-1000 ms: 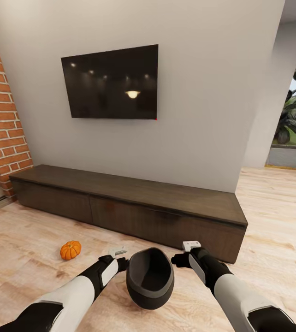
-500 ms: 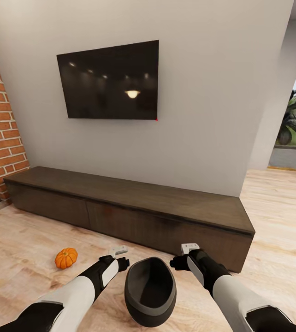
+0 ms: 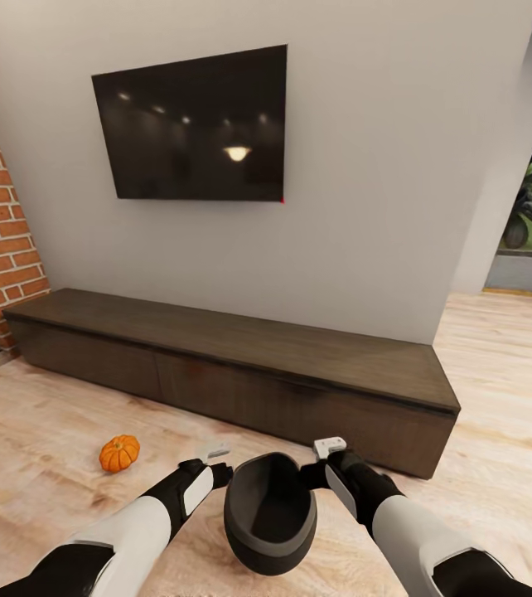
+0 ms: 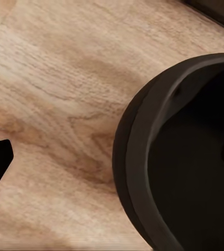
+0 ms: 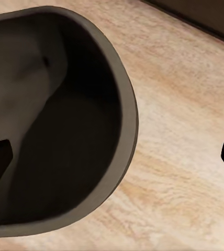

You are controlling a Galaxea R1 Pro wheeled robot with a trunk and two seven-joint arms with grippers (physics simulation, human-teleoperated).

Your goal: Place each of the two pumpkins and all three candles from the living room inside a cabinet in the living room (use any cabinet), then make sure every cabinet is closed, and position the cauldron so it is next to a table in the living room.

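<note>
Cauldron (image 3: pixel 268 514) standing on the wood floor (image 3: pixel 34 439), just in front of the cabinet (image 3: pixel 241 365), mouth up and dark inside. Left gripper (image 3: pixel 219 464) at its left rim, right gripper (image 3: pixel 320 463) at its right rim; open or clamped, cannot tell. Pumpkin (image 3: pixel 119 453) on the floor before the cabinet, left of the cauldron. Cabinet fronts flush, closed. TV (image 3: pixel 191 124) on the wall above the cabinet.
</note>
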